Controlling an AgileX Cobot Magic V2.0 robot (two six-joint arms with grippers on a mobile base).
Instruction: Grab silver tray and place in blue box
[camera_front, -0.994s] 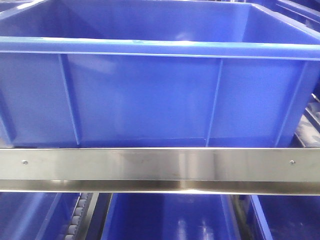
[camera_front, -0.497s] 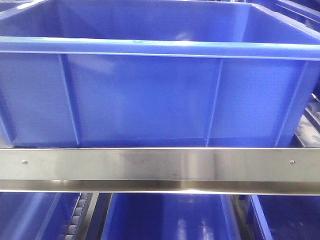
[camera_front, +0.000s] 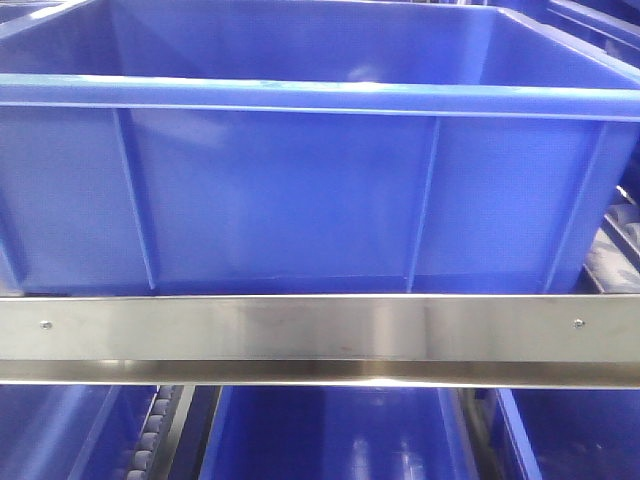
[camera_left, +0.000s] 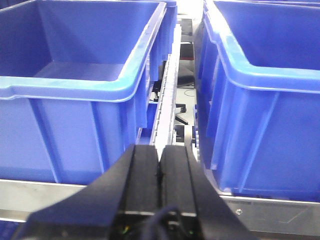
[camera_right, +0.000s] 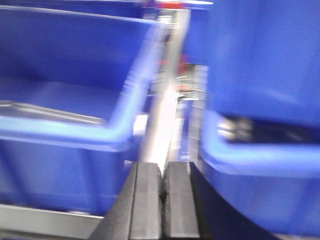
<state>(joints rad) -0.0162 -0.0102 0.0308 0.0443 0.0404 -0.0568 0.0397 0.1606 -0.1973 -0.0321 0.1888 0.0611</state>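
Front camera gave me the blue box (camera_front: 300, 190) filling almost the whole view, near wall with vertical ribs, thick rim along the top, sitting on a shelf behind a brushed steel rail (camera_front: 320, 335). More blue crates (camera_front: 335, 435) showed on the level below the rail.

Left gripper (camera_left: 160, 162) had its jaws pressed together with nothing between them. It pointed at the gap between two blue crates, one on the left (camera_left: 75, 90) and one on the right (camera_left: 265, 95), with a white roller track (camera_left: 167, 100) running back through the gap. Both crates sat behind a steel rail in that view too.

Right wrist view was badly motion-blurred. Right gripper (camera_right: 162, 200) jaws were together as well, empty. It faced a similar gap between a crate on the left (camera_right: 65, 120) and another on the right (camera_right: 260, 165). Inside the left crate I saw a pale metallic edge low on the floor, probably the silver tray (camera_right: 47, 112), but the blur was too heavy to say for sure. I couldn't tell which wrist-view crate matched the front one.
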